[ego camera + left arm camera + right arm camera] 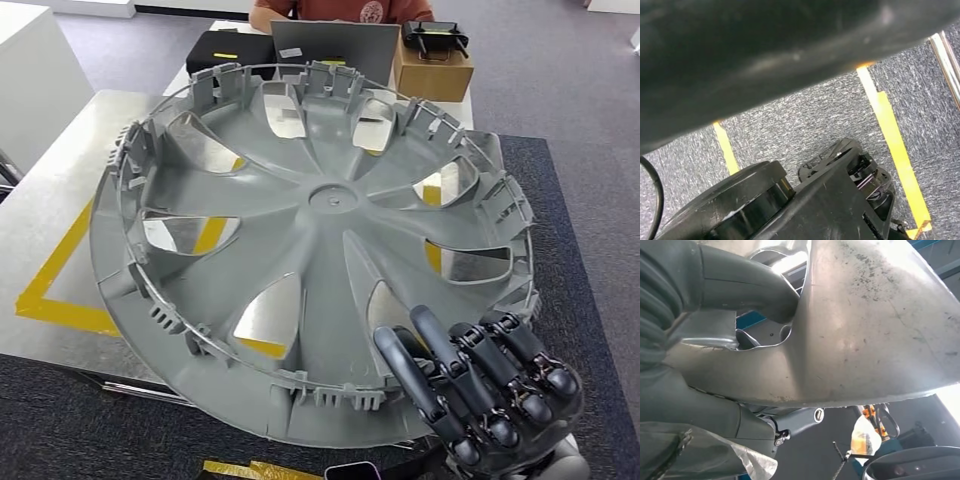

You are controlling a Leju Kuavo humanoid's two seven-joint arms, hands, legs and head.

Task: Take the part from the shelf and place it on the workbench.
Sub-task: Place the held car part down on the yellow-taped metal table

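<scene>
A large grey wheel cover (317,250), inner side up, hangs tilted over the metal workbench (60,200). My right hand (483,385) grips its near right rim, with dark fingers (453,370) curled over the edge onto the inner face. In the right wrist view the thick thumb (749,290) presses on the cover's silver outer face (874,330). I cannot tell whether the cover touches the bench. In the left wrist view a dark blurred shape (753,55) lies close to the lens, and the left hand's state cannot be read from it.
Yellow tape (56,270) marks a square on the bench under the cover. At the back stand a black case (226,50), a grey panel (336,45) and a cardboard box (434,70) with a black device on it. A person (340,8) sits behind them. Dark carpet (589,200) lies to the right.
</scene>
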